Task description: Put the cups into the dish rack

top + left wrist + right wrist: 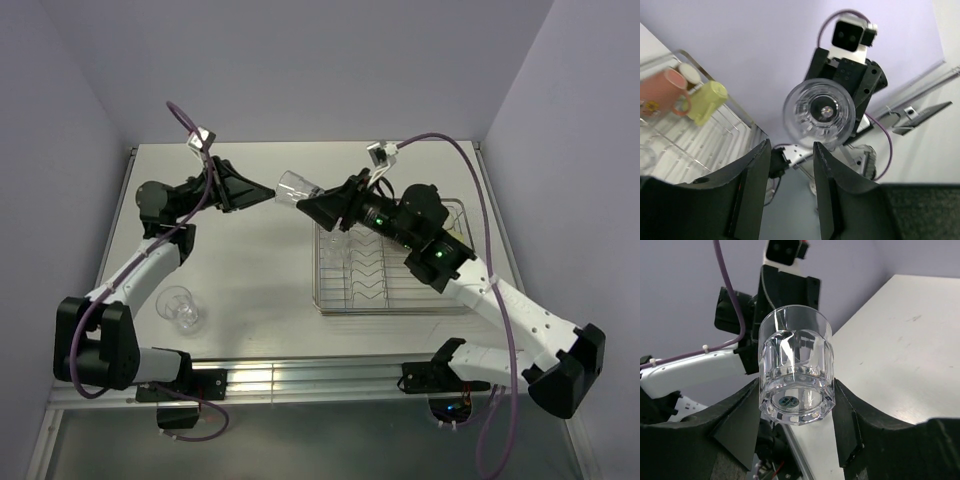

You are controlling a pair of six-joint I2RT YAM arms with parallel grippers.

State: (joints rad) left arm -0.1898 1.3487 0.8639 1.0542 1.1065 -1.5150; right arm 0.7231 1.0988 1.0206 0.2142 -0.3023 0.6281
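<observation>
While a spare glass point(180, 308) sits on counter point(260, 260) at left, L hand point(264, 191) hangs open, empty; R hand point(312, 203) grips tumbler point(293, 185) mid-air, just left of rack point(370, 292). Carry step, prob; next needs swing over rack, gentle lowering
</observation>
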